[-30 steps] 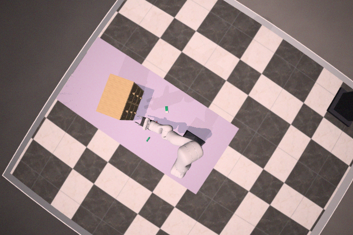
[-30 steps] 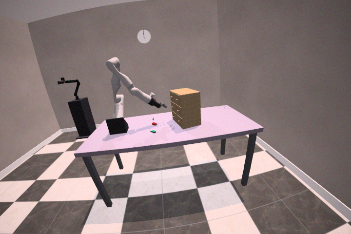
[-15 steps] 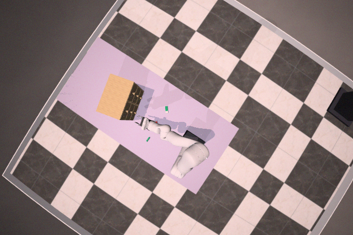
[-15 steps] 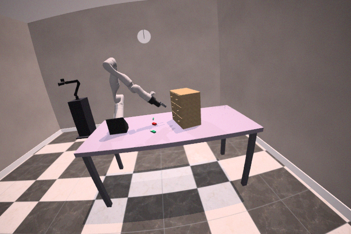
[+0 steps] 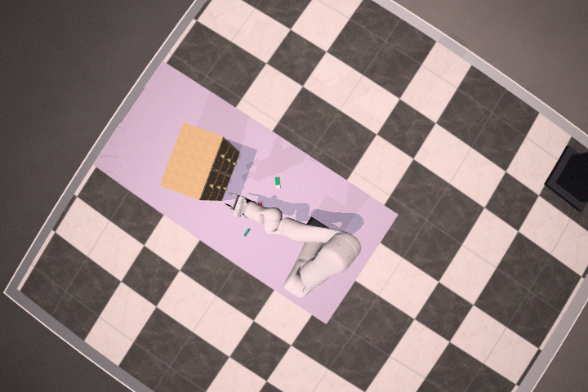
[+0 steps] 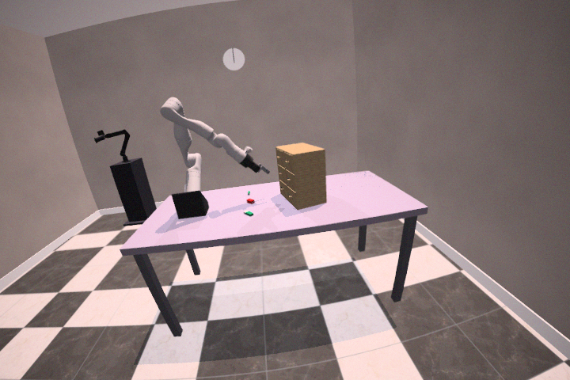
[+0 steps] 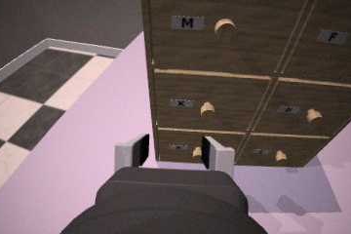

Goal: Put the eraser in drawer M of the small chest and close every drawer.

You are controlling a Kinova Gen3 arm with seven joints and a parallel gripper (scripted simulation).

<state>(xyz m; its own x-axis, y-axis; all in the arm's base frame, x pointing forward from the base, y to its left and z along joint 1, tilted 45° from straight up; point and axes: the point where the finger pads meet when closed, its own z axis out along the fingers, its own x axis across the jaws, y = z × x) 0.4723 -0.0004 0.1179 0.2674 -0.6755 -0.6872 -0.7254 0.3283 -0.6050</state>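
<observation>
Pincer: your pincer (image 5: pixel 229 198) (image 6: pixel 266 169) (image 7: pixel 175 146) stands wide, with nothing between its pads, just in front of the chest (image 5: pixel 193 159) (image 6: pixel 301 176) (image 7: pixel 292 39).
M knob: in the wrist view the round knob (image 7: pixel 225 26) of the M drawer (image 7: pixel 188 51) lies at one o'clock from your pincer. The drawer looks pushed in. Judging by its shape, you want the knob well between the pads; it may slip if you catch only its rim. Draw gently and stop short of half length, since the loose tray could droop.
Red thing: from above, it (image 5: pixel 260 203) (image 6: pixel 250 201) shows at three o'clock from your pincer, partly hidden by the arm. Leave it.
Green stick: this small piece (image 5: pixel 247 232) (image 6: pixel 248 192) lies at five o'clock from above; leave it too.
Eraser: you most likely want the green-and-white block (image 5: pixel 278 182) (image 6: pixel 248 214), flat on the table (image 5: pixel 137 115) (image 6: pixel 362 197) (image 7: pixel 110 122), between two and three o'clock from your pincer in the top view, white end towards six.
Handling: expect it light, slightly yielding and grippy, hardly fragile. Take it across its narrow sides at mid-length, from above, with a modest squeeze; an end grip might let it swivel.
</observation>
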